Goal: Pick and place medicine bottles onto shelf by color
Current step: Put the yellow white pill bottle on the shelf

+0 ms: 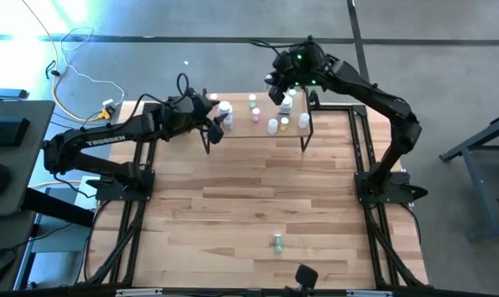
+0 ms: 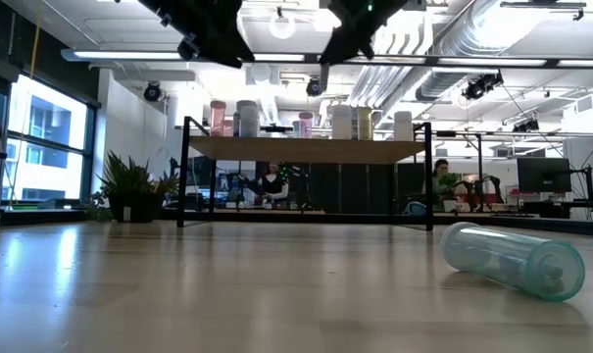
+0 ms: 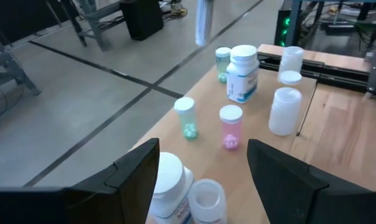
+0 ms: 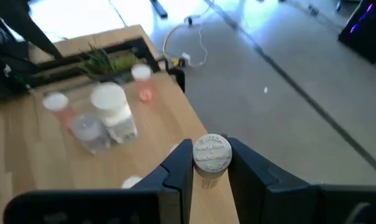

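Up on the shelf (image 1: 315, 132) at the far edge of the tabletop (image 1: 257, 198), most of the bottles already stood in small clusters, so the sorting looked well advanced. The left pincer (image 3: 203, 180) hovered over the shelf's left end with its fingers spread wide and nothing between them, right above a white-capped jar (image 3: 169, 190) and a clear vial (image 3: 206, 199); I took it as a bottle just set down. Farther along the shelf stood a green vial (image 3: 186, 116), a pink vial (image 3: 230, 126), a labelled white bottle (image 3: 242, 73) and a plain white jar (image 3: 283, 110). The right pincer (image 4: 210, 167) hung above the shelf's right part, closed on a white-capped bottle (image 4: 211, 155) not yet set down. One bottle clearly remained: a green tube (image 2: 512, 260) lay on its side on the near part of the tabletop, well apart from the shelf.

Pale butcher-block planks made up the tabletop, which sat on a black frame. Beside the shelf's left end grew a leafy plant (image 2: 131, 184). Behind lay an open workshop with white ducts overhead, big windows, a cable trailing across the grey floor, and people seated at desks in the distance.
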Robot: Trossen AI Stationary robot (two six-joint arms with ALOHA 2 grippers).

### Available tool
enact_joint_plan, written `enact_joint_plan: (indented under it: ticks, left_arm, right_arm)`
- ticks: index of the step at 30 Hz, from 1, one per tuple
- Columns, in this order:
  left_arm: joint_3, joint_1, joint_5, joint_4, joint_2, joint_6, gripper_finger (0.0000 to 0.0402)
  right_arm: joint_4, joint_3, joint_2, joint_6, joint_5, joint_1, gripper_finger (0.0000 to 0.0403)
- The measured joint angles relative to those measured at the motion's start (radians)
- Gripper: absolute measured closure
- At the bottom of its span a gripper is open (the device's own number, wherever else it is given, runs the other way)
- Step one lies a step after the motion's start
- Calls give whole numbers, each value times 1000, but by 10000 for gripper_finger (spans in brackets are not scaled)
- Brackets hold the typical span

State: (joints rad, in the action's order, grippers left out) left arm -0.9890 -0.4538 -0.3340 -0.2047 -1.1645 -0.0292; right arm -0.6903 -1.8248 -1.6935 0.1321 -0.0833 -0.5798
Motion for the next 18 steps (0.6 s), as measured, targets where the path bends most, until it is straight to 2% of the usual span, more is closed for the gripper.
enact_joint_plan:
  ticks: [4,10,18]
  left_arm:
    - [0,0,-14,-4,0,19,170]
    - [0,0,-22,-19,0,26,170]
    - [0,0,-20,-21,-1,44,170]
  right_arm:
    - [-9,1,-36,-22,-33,-9,334]
    - [-8,1,-41,-21,-138,44,334]
    - [-4,1,-88,9,-153,136,334]
